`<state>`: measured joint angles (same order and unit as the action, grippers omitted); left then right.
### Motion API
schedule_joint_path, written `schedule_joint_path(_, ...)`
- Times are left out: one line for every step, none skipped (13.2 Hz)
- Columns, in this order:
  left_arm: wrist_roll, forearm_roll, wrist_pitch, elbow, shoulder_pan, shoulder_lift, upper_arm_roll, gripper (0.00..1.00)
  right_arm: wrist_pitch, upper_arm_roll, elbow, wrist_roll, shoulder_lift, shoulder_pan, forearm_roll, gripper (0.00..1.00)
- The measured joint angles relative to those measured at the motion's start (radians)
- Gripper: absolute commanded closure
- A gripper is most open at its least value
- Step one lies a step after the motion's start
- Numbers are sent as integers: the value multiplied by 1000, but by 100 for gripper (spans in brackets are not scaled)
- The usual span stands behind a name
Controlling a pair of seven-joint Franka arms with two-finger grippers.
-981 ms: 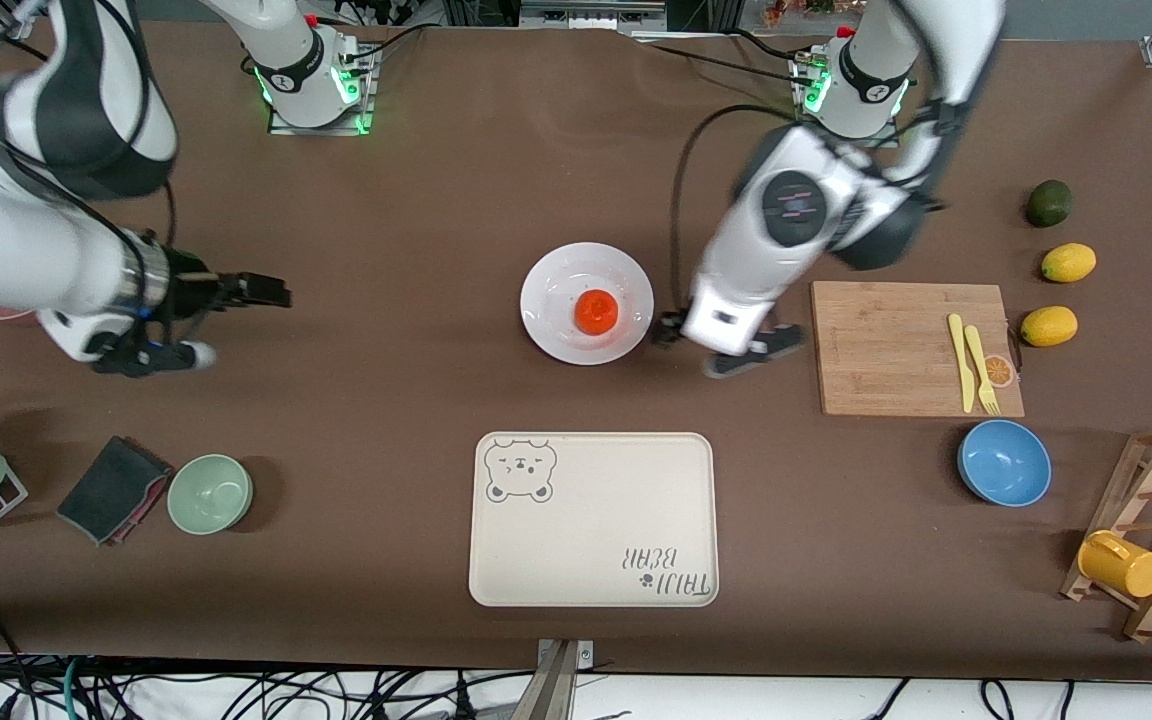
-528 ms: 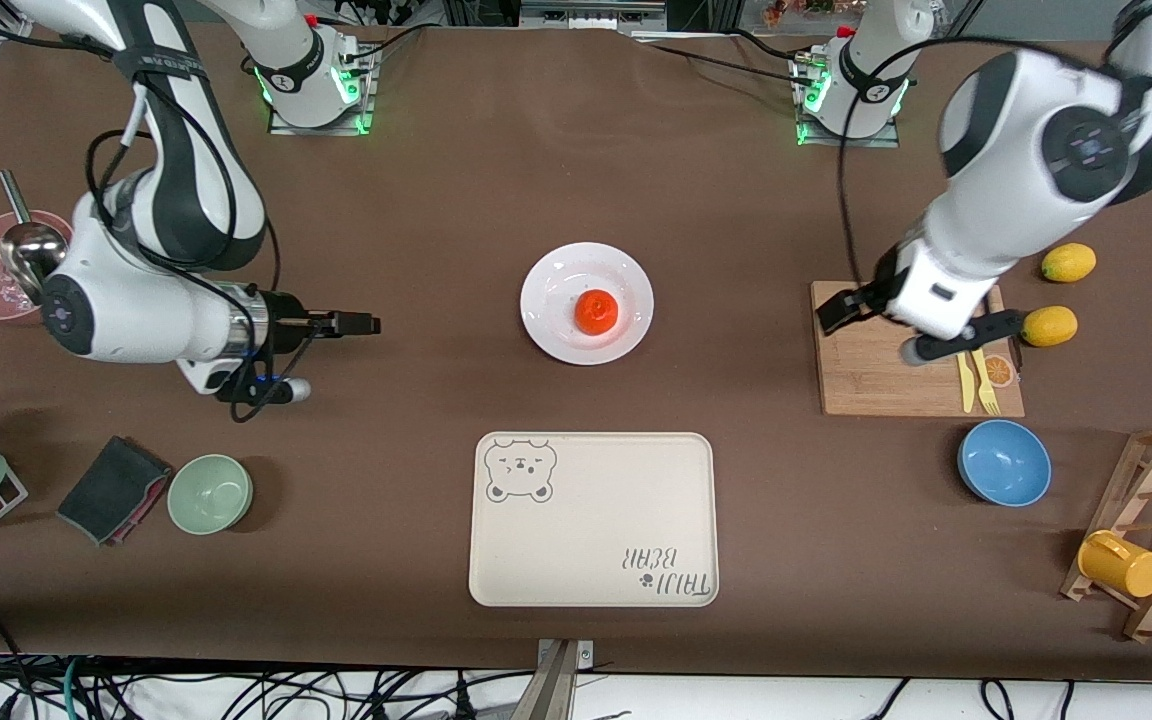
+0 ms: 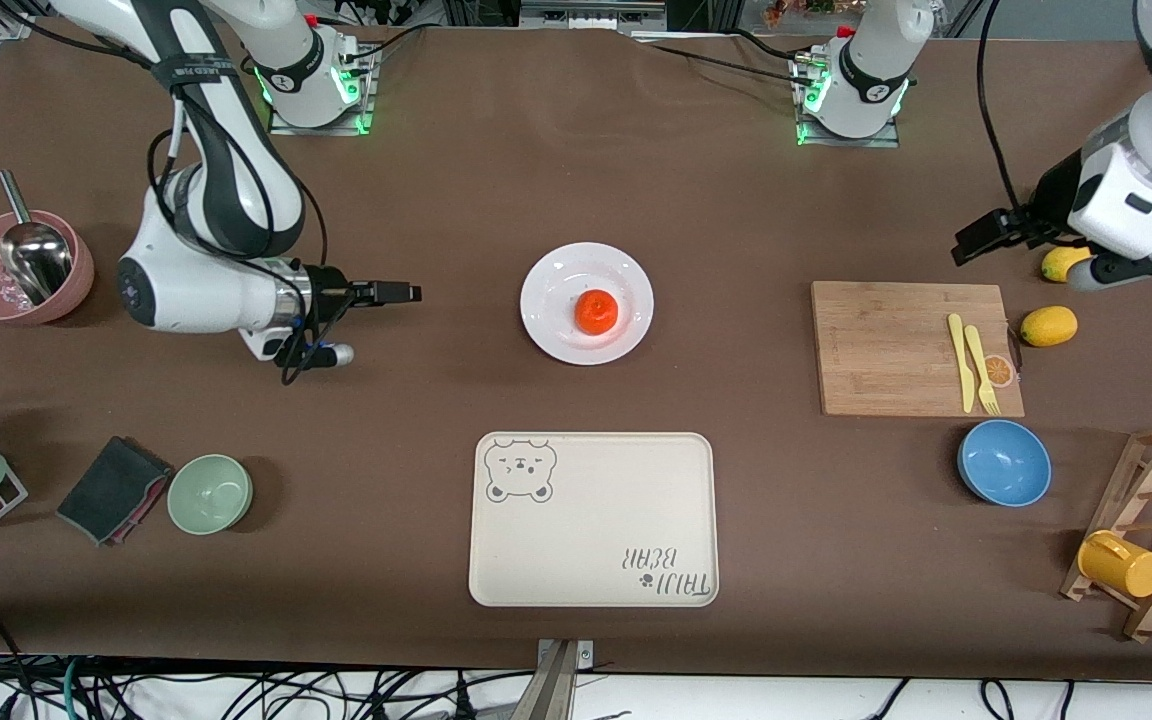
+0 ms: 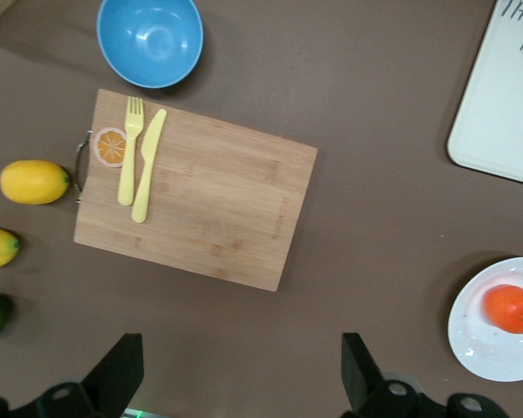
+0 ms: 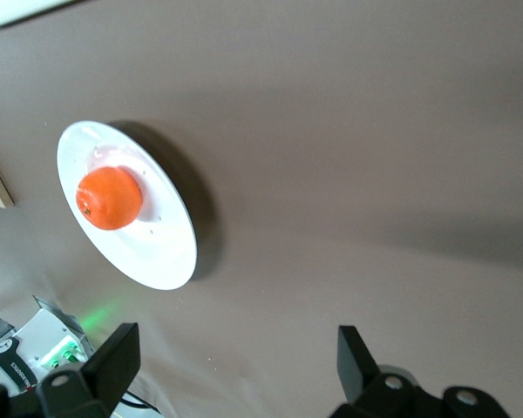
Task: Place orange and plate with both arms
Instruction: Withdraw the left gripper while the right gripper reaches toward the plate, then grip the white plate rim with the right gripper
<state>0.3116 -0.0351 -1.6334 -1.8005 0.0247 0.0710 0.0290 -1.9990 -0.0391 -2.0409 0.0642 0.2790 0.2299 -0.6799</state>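
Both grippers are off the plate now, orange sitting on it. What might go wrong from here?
1. The orange lies loose on the plate, so lifting the rim unevenly could roll it off.
2. The open left gripper hangs over the lemons by the cutting board; coming back low might knock them.
3. The open right gripper could shove the plate sideways.

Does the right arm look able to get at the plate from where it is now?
Probably yes. The right gripper is open and points toward the plate, which holds the orange. Only bare table lies between them.
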Motion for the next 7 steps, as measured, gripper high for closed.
schedule_joint_path(1,25,3,15,3,-7,5,0,-48,-21,-54,23,-17,0,-42,0)
schedule_joint_path(2,36,3,38,4,-23,9,0,-100,-47,-101,45,-28,0,-88,0)
schedule_joint_path(2,39,4,60,4,-42,10,0,-149,-71,-135,73,-30,1,-136,0)
schedule_joint_path(2,40,4,77,4,-59,10,0,-185,-89,-160,113,-27,2,-197,0)
schedule_joint_path(2,40,5,89,4,-72,11,0,-202,-100,-181,169,-22,3,-269,0)
schedule_joint_path(2,40,5,97,4,-80,10,0,-215,-104,-199,234,-12,3,-340,0)
schedule_joint_path(2,40,5,105,3,-86,9,0,-228,-105,-213,295,3,3,-402,0)
